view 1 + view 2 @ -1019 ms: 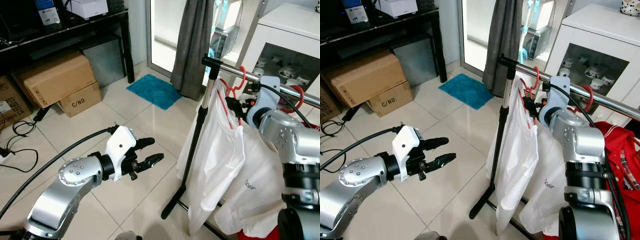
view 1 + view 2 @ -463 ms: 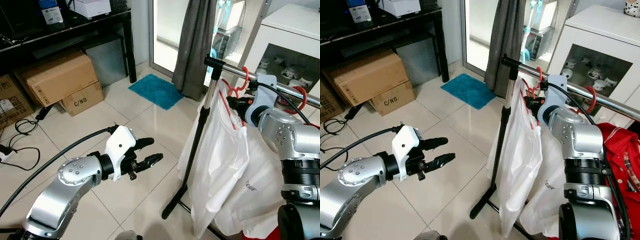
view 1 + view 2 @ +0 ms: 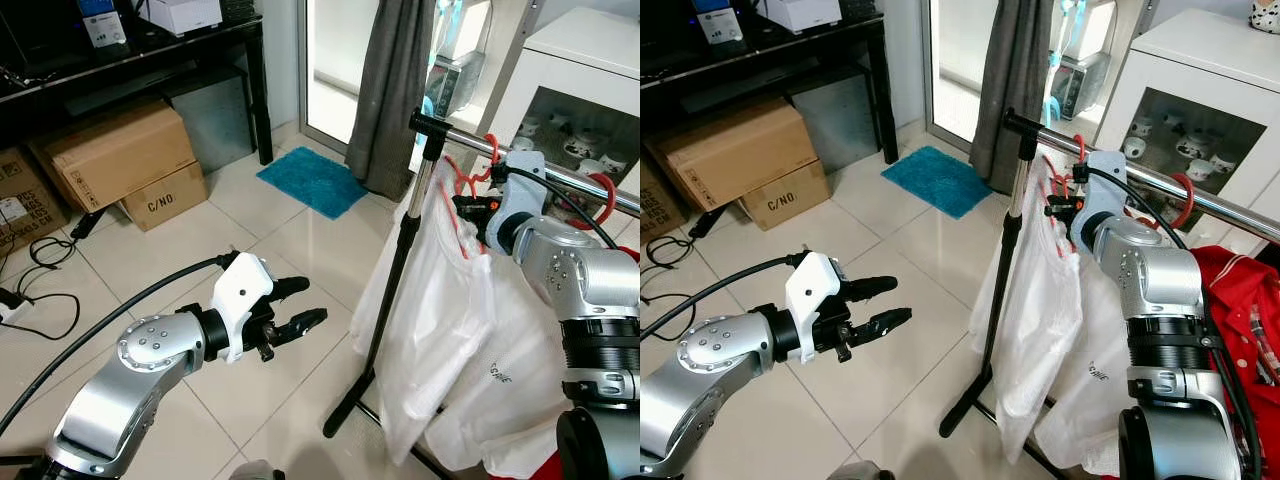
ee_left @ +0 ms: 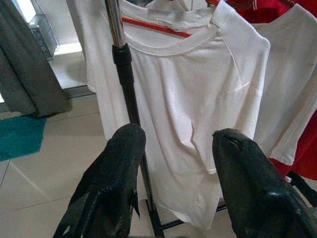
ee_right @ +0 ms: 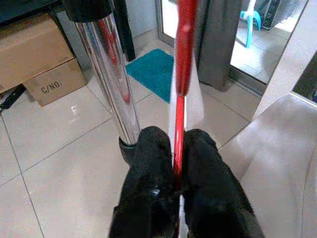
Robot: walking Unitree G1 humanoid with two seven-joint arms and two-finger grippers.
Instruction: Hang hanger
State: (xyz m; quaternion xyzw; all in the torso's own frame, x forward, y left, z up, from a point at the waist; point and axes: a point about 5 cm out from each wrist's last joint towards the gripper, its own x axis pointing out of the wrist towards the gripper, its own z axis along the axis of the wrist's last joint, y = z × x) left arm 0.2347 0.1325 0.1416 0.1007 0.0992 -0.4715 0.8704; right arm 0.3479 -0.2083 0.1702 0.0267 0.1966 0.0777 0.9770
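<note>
Up, right gripper (image 5: 176,163) pinches red hanger (image 5: 181,74).

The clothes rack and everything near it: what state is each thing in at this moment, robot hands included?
Red hanger: pinched by the right gripper, hook over the rail.
White T-shirt: draped on that hanger, hanging down.
Clothes rail: upright, carrying hangers.
Left gripper: open, holding nothing, out over the floor.
Grey curtain: drawn together, hanging.
Cardboard boxes: closed, stacked.
</note>
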